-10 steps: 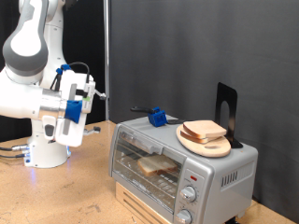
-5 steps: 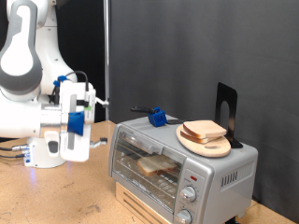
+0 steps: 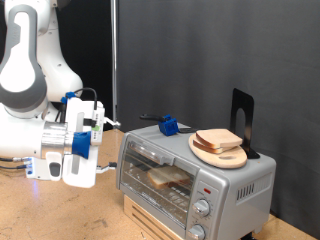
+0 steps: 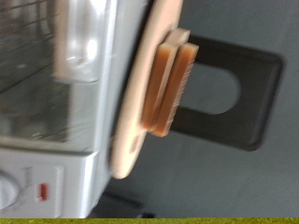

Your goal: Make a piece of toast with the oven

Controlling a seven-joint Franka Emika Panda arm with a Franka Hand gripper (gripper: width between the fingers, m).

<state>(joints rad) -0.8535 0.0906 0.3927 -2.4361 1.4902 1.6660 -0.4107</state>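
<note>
The silver oven [image 3: 195, 180] stands at the exterior view's right with its glass door shut. A pale slice of bread, the piece of toast [image 3: 167, 176], lies on the rack inside and shows through the glass. My gripper [image 3: 108, 125] hangs in the air just to the exterior view's left of the oven, about level with its top, pointing at it and holding nothing that shows. The wrist view shows the oven [image 4: 56, 103] with its red light [image 4: 42, 192]; no fingers show there.
A round wooden plate [image 3: 232, 158] with two other bread slices [image 3: 220, 139] sits on the oven's top, also in the wrist view [image 4: 173, 84]. A black stand [image 3: 243, 118] is behind it. A blue object [image 3: 169, 126] lies on the oven's top. The oven rests on a wooden base [image 3: 150, 213].
The arm has swung down and towards the exterior view's right, bringing the gripper closer to the oven. The oven and bread have not moved.
</note>
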